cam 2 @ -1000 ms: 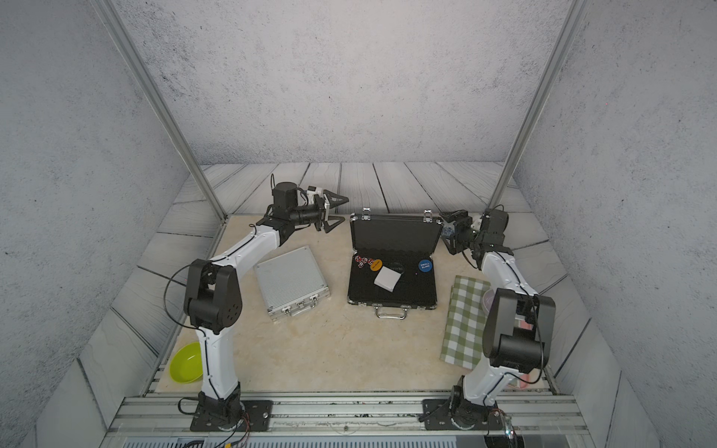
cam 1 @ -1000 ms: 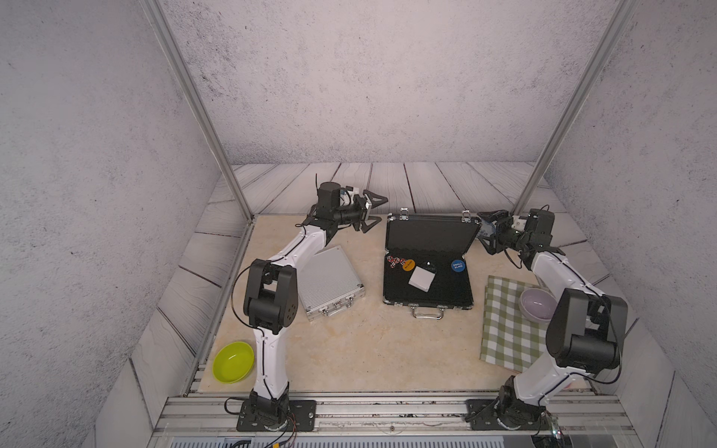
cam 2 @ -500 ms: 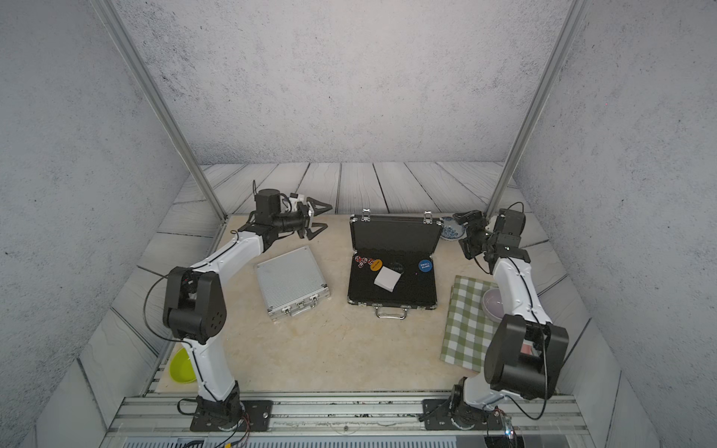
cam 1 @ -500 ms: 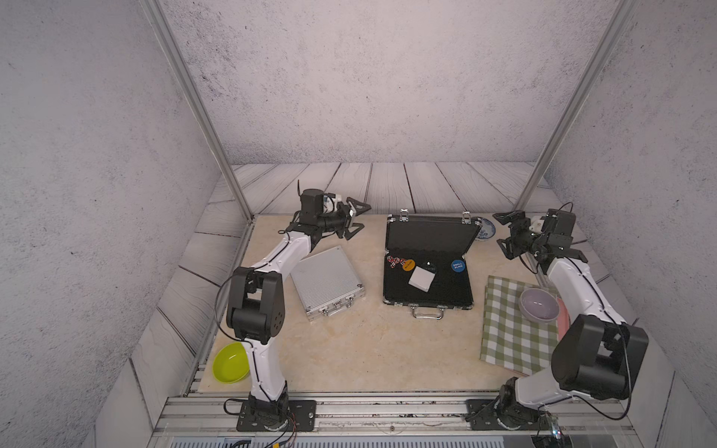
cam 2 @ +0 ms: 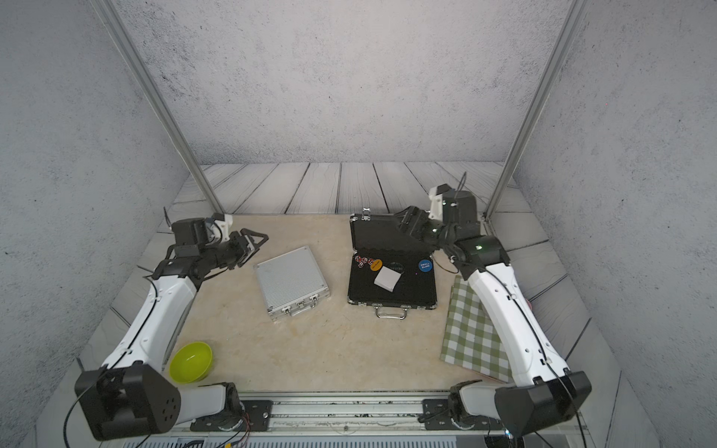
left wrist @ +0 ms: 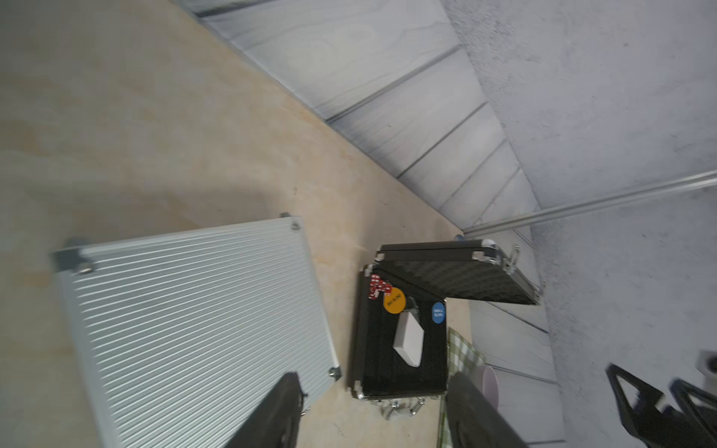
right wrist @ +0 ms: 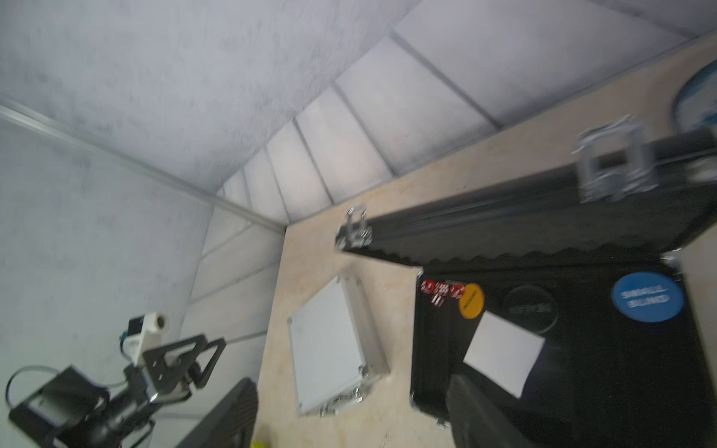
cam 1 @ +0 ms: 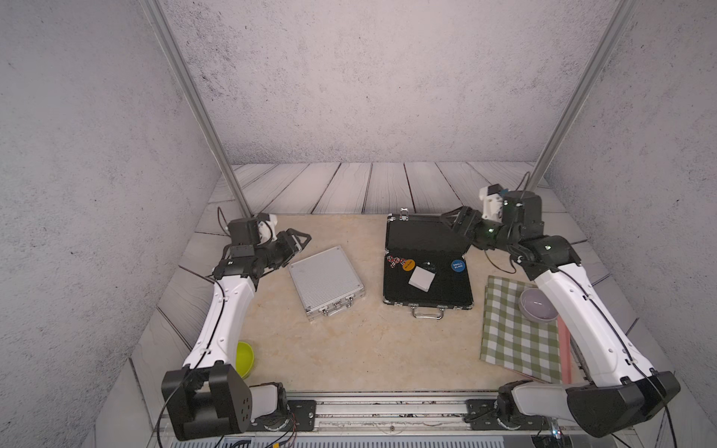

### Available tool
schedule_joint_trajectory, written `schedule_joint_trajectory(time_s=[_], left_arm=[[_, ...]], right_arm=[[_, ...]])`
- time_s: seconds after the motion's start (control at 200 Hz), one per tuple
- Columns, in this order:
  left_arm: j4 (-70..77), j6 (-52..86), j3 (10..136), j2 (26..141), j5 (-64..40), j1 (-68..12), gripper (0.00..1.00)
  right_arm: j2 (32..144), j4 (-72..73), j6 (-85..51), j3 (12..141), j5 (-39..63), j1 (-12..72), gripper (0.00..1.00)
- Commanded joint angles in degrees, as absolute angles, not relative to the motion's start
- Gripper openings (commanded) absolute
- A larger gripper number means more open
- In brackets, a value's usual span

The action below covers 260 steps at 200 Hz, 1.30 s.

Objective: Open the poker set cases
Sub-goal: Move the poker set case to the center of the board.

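Observation:
The larger black poker set case (cam 1: 446, 289) (cam 2: 415, 294) lies open, its lid (cam 1: 421, 236) propped up at the back. To its left the silver poker set case (cam 1: 326, 279) (cam 2: 291, 279) lies flat with its lid down. My left gripper (cam 1: 300, 238) (cam 2: 258, 240) hovers open beyond the silver case's back left corner, empty in the left wrist view (left wrist: 372, 411). My right gripper (cam 1: 452, 221) (cam 2: 405, 221) hangs open by the lid's right top corner. Nothing sits between its fingers in the right wrist view (right wrist: 349, 415).
A white box (cam 1: 421, 278), orange and blue discs and red dice lie in the black case. A green checked cloth (cam 1: 516, 341) with a lilac bowl (cam 1: 537, 304) lies at the right. A lime bowl (cam 2: 191, 361) sits front left. A blue plate (right wrist: 698, 97) lies behind the lid.
My left gripper has drawn away from the black lid, leftwards and toward the front. My right gripper swung out to the right, then came back over the lid's right corner, higher.

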<state>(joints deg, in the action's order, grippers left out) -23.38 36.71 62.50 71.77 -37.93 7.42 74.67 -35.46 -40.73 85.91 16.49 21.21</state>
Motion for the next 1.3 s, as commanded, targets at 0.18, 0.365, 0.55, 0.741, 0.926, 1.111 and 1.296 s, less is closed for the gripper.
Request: schedule_joint_trajectory(time_s=[0.18, 0.365, 0.55, 0.741, 0.926, 1.111, 1.296], left_arm=[[-15.5, 40.3, 41.4, 66.8, -39.9, 16.1, 0.65], [-16.3, 36.5, 44.8, 76.5, -45.2, 16.6, 0.67], [-14.4, 36.1, 45.4, 81.9, -44.3, 16.7, 0.68], [-13.0, 37.4, 46.6, 86.5, -46.6, 16.5, 0.67], [-13.7, 37.3, 49.3, 90.3, -47.1, 14.9, 0.67], [-14.8, 36.8, 51.2, 91.4, -46.2, 10.8, 0.66], [-14.8, 37.4, 49.9, 90.7, -45.4, 7.2, 0.66]], right_arm=[[83.6, -33.7, -29.5, 82.9, 6.5, 42.1, 0.65], [95.5, -28.2, -24.8, 83.9, 9.4, 45.1, 0.72], [108.5, -27.9, -21.5, 90.2, 6.8, 44.9, 0.81], [117.6, -27.9, -21.2, 95.5, 7.7, 44.7, 0.84], [123.0, -25.9, -20.8, 98.5, 19.3, 43.9, 0.85], [124.9, -24.9, -22.2, 97.5, 25.4, 43.9, 0.82], [120.5, -20.2, -25.0, 89.9, 27.2, 44.1, 0.81]])
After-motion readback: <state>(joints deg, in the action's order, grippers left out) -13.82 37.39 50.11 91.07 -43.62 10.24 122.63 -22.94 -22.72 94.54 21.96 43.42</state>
